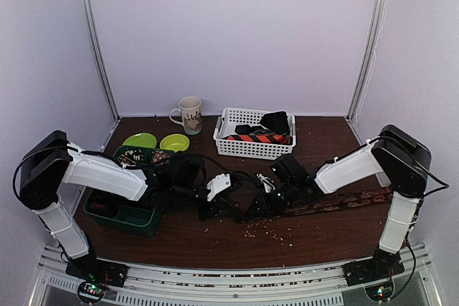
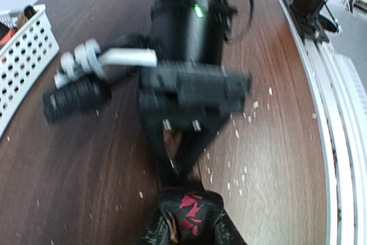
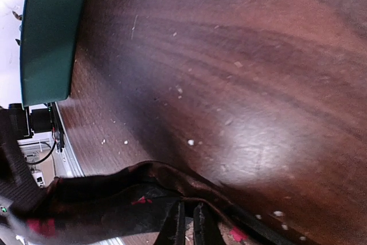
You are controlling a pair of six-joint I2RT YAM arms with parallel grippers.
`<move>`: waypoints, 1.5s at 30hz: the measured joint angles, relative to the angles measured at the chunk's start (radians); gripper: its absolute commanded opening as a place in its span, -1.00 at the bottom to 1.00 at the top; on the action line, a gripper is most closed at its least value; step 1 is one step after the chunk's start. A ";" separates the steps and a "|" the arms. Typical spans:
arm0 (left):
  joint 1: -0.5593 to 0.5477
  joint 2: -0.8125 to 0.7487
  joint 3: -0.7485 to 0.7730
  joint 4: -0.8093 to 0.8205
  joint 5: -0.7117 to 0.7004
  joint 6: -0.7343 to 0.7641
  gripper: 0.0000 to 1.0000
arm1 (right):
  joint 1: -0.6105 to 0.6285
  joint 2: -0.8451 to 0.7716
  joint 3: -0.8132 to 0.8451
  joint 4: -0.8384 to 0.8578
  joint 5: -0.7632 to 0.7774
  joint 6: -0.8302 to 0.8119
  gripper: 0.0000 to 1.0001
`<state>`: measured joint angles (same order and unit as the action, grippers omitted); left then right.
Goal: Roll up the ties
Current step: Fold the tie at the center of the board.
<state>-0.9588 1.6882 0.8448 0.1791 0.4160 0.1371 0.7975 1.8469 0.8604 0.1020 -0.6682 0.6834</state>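
Note:
A dark brown patterned tie (image 1: 337, 204) lies stretched across the table from the centre toward the right. Its near end is bunched between my two grippers, which meet at the table's middle. My left gripper (image 1: 228, 213) is shut on the bunched end of the tie (image 2: 192, 210), dark with red marks; in the left wrist view the left gripper (image 2: 189, 225) sits at the bottom edge. Facing it, my right gripper (image 1: 257, 209) pinches the tie's fabric (image 3: 114, 199), and its narrow fingers meet at the right gripper (image 3: 189, 225) in the right wrist view.
A white basket (image 1: 237, 147) at the back holds an orange-striped rolled tie (image 1: 262, 137) and a black one (image 1: 276, 121). A mug (image 1: 190, 115), two green bowls (image 1: 140, 140) and a green bin (image 1: 122, 216) stand at the left. Crumbs (image 1: 269, 231) dot the table.

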 measured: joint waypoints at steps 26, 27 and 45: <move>-0.084 0.211 0.192 0.024 -0.052 -0.025 -0.50 | -0.089 -0.224 -0.204 0.164 -0.043 0.156 -0.07; -0.088 0.224 0.201 0.020 -0.056 -0.023 -0.50 | -0.089 -0.224 -0.213 0.179 -0.050 0.169 -0.07; -0.100 0.299 0.279 -0.043 -0.087 -0.016 -0.50 | -0.078 -0.207 -0.224 0.214 -0.089 0.206 -0.59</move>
<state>-1.0584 1.9869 1.1236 0.1360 0.3286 0.1215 0.7197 1.6398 0.6365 0.3164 -0.7567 0.8894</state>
